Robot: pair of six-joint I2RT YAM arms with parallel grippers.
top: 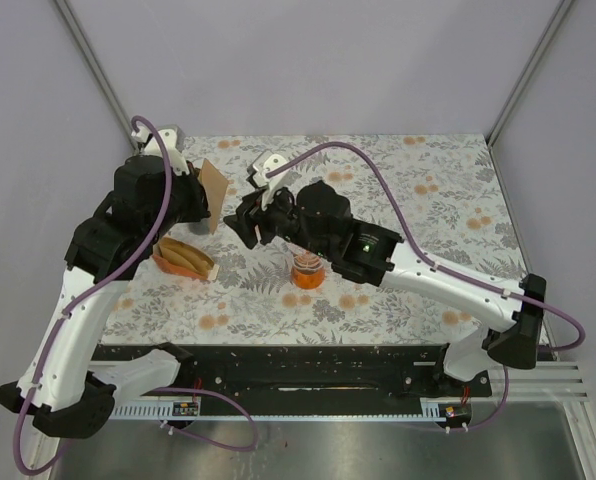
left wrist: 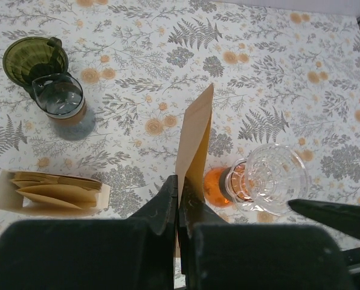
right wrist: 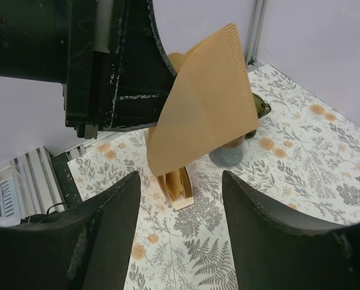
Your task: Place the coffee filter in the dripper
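**Filter aloft, not yet in the dripper**

The left gripper (left wrist: 179, 184) had its jaws pinched tight on one edge of the brown paper coffee filter (left wrist: 195, 133), holding it on edge in the air above the table (top: 428, 200). The right gripper (top: 243, 225) faced it with jaws spread wide and nothing between them. In the right wrist view the filter hung just beyond its fingertips.

The step in hand looked like the carry, possibly with a handover or an opening of the paper between the two arms. In the top view, the clear glass dripper (left wrist: 275, 176) sat on an orange server (left wrist: 216, 187) at about 4 o'clock from the filter, near it but apart. The next move probably called for spreading the flat filter into a cone. It would then be lowered point-first into the dripper's mouth without knocking the server.

The filter was a flat, folded fan of tan paper with a crimped seam along one edge. More filters stood in a cardboard holder (left wrist: 50, 194) at about 7 o'clock from it.
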